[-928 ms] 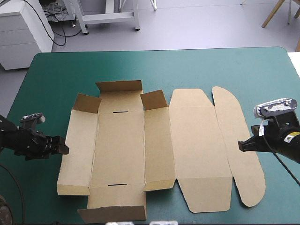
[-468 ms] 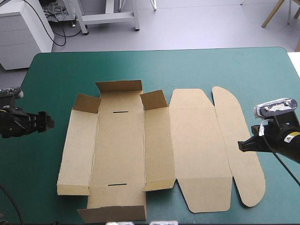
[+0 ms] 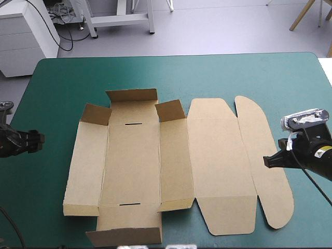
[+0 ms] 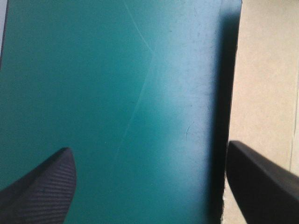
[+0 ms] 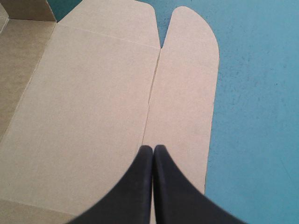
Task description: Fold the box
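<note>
Left pincer (image 4: 148, 156) farther from the box (image 3: 132, 161), apart in wrist view; right pincer (image 5: 153, 148) together.

Brown box (image 3: 171, 166): flat sheet mid-table, few end flaps raised.

Grey floor (image 3: 218, 31) behind our desk (image 3: 207, 72)
We see a white cabinet (image 3: 26, 36), a white stand (image 3: 122, 21) and wooden legs (image 3: 306, 13) on it.

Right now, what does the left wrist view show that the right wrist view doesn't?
Only the left wrist view: the left gripper open over bare teal-green cover, at the left edge of the box. Only the right wrist view: the right gripper shut over the rounded lid flap, plus a raised corner tab. Both: brown board and cover.
</note>
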Robot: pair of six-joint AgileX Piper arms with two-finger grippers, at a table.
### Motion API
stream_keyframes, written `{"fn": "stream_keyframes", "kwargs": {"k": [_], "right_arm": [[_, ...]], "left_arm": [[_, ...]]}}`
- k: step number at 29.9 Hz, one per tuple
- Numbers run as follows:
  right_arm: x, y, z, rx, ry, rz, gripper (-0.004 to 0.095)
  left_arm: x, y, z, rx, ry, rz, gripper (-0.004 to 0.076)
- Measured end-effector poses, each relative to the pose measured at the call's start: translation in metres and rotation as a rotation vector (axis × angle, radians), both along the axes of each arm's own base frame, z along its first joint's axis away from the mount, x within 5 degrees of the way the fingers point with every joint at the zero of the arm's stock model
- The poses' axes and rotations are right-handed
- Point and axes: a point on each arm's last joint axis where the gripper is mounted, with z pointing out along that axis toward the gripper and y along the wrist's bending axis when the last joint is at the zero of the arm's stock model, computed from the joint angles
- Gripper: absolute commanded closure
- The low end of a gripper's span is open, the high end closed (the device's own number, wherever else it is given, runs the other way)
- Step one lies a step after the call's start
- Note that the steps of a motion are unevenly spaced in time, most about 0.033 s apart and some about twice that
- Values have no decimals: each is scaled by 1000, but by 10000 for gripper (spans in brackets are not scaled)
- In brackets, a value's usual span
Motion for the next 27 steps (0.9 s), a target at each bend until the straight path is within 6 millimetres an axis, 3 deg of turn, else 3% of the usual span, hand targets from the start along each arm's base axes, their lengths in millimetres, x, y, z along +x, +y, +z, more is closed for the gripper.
{"fn": "stream_keyframes", "kwargs": {"k": [5, 15, 21, 27], "right_arm": [[0, 0, 0, -1, 0, 0, 927], [0, 0, 0, -2, 0, 0, 927], [0, 0, 0, -2, 0, 0, 927], [0, 0, 0, -2, 0, -1, 927]], "left_arm": [[-1, -1, -12, -25, 35, 7, 104], [8, -11, -87, -253, 234, -70, 104], [17, -20, -112, -409, 250, -118, 104], [9, -26, -139, -476, 330, -121, 104]]}}
